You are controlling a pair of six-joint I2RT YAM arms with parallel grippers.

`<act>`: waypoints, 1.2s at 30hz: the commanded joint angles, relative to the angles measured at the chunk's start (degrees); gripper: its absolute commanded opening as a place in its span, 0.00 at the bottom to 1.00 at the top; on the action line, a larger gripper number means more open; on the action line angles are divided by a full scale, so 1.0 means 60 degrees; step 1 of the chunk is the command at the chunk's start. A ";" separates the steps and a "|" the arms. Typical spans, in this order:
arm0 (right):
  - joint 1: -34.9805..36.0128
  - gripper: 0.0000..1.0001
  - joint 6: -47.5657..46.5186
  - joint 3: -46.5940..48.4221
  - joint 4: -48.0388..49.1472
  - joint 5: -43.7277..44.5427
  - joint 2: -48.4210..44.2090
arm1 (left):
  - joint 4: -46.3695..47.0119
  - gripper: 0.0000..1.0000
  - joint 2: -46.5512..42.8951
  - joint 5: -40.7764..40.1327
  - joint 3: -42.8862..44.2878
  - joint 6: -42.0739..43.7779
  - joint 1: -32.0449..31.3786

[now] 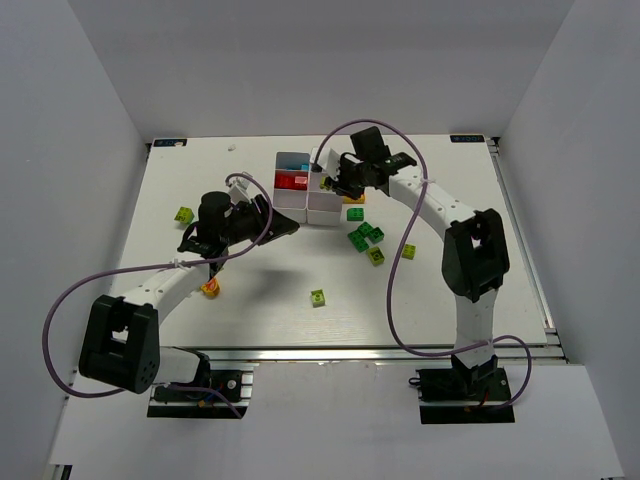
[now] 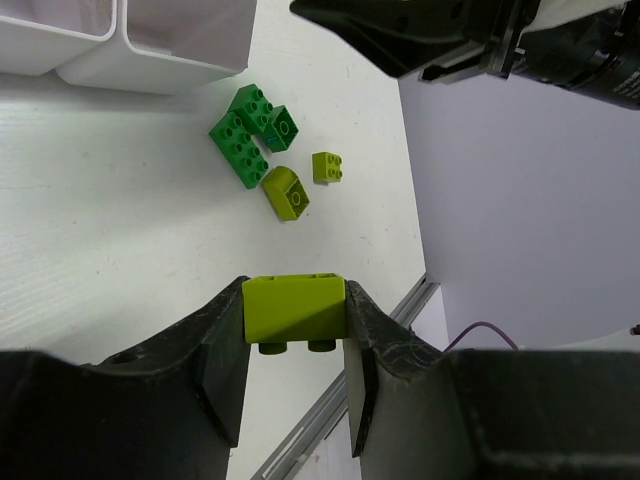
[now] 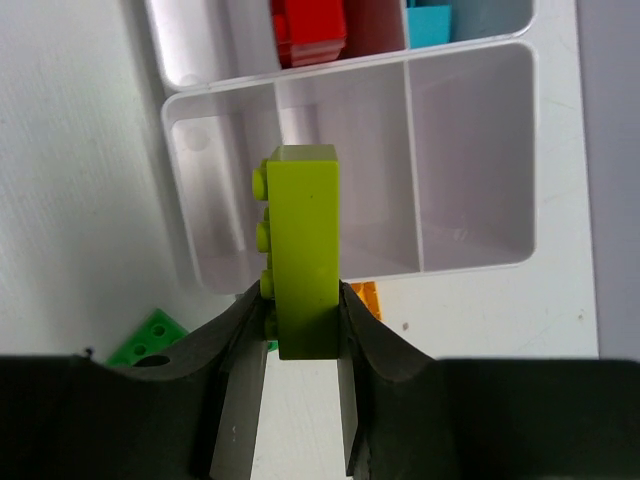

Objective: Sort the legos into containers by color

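Note:
The white six-compartment tray of containers stands at the table's far middle. Red legos and a light blue one lie in its compartments. My right gripper is shut on a long lime lego, held on end above an empty compartment at the tray's right edge. My left gripper is shut on a short lime lego, studs down, above the table in front of the tray. Loose dark green legos and lime ones lie beyond it.
Loose legos are scattered on the table: lime ones, a green cluster, a yellow one, and an orange one by the tray. Another orange-red one lies by the left arm. White walls enclose the table.

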 commanded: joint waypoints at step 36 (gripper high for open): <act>-0.1270 0.05 0.1625 0.0806 0.0296 -0.2200 -0.1147 | -0.1691 0.07 0.1714 -0.1240 0.3283 0.1291 -0.0283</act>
